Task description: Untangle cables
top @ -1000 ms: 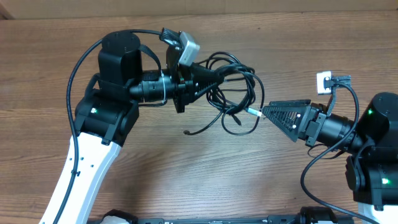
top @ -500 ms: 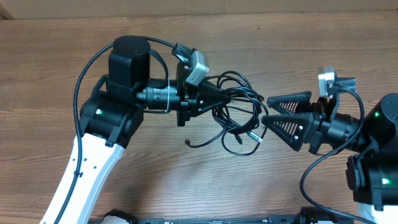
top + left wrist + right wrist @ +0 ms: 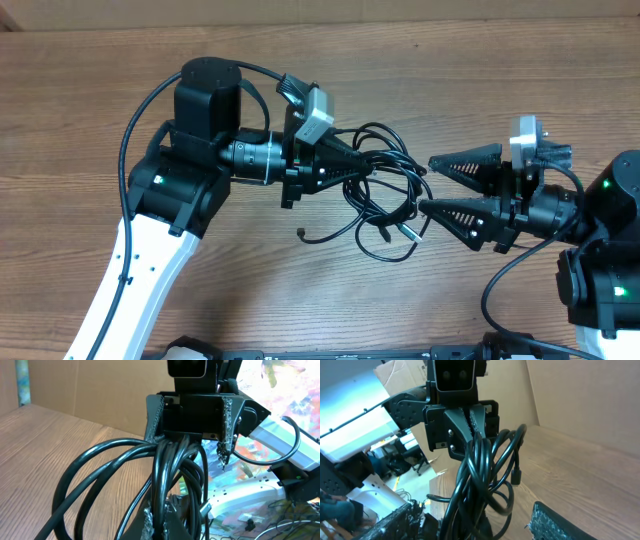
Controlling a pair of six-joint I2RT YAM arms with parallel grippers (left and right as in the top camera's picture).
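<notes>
The cables (image 3: 385,190) are a knotted bundle of thin black cords hanging over the table between both arms. My left gripper (image 3: 352,165) is shut on the bundle's left side; in the left wrist view the cords (image 3: 167,470) run up from its closed fingertips (image 3: 165,522). A silver-tipped plug (image 3: 408,230) dangles at the bundle's lower right, and a loose end (image 3: 302,235) trails at the lower left. My right gripper (image 3: 427,185) stands open, its fingers on either side of the bundle's right edge. In the right wrist view the loops (image 3: 480,475) hang between its fingers (image 3: 560,522) without being pinched.
The wooden table (image 3: 300,290) lies under the bundle. Thick black arm cables (image 3: 500,280) loop by the left arm (image 3: 130,100) and the right arm. A cardboard wall (image 3: 580,395) stands behind the table.
The left gripper carried the bundle a little down the overhead view. The right gripper rolled so both fingers show spread apart, and its tips came up to the bundle's right edge.
</notes>
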